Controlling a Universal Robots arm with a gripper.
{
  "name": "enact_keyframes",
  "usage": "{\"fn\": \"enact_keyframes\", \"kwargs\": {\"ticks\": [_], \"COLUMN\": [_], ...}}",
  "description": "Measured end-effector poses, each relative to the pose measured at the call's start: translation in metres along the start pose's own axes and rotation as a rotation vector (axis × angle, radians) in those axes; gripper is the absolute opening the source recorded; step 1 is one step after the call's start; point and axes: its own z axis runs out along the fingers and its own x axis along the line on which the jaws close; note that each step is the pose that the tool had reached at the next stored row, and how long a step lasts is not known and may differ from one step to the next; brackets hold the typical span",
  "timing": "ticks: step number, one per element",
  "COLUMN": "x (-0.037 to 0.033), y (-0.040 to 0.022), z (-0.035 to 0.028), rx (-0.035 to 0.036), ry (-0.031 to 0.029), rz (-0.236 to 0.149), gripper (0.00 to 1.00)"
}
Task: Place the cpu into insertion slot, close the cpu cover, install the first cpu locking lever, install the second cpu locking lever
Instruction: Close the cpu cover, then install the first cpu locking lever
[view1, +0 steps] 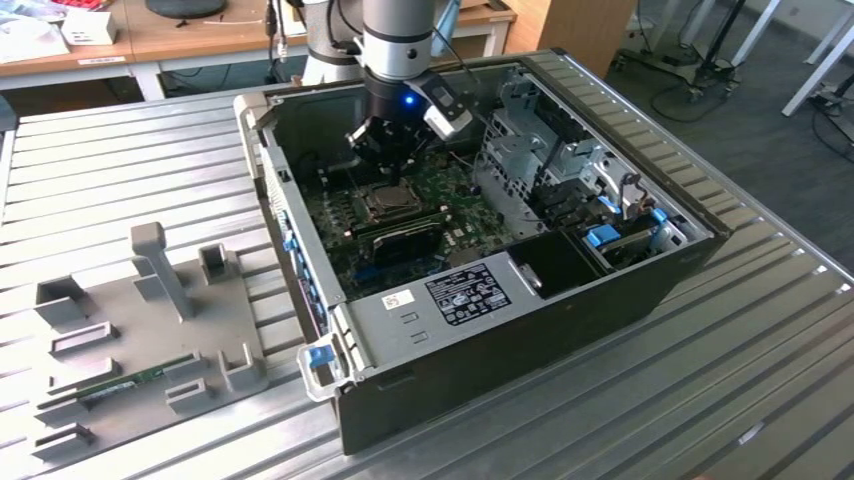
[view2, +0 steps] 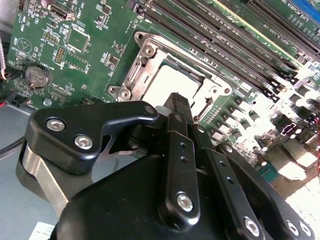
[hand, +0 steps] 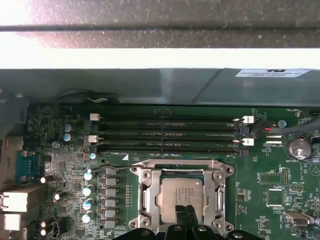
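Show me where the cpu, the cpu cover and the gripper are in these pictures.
cpu (hand: 179, 194), first wrist view, middle of its metal top.
cpu cover (hand: 148, 197), first wrist view, side strip of its shiny frame.
gripper (view2: 178, 102), second wrist view, between its fingertips.

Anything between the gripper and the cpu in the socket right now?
Nothing visible. In the first wrist view the black gripper hangs right at the edge of the flat silvery-tan square cpu, which lies in the window of the thin shiny metal cpu cover.
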Motion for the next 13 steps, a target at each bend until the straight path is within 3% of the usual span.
{"fn": "enact_keyframes", "kwargs": {"ticks": [13], "x": [-0.0001], "y": [-0.0035], "z": [-0.0001], "rx": [0.0001], "ry": [0.0001], "rz": [0.0], "gripper": [0.1]}}
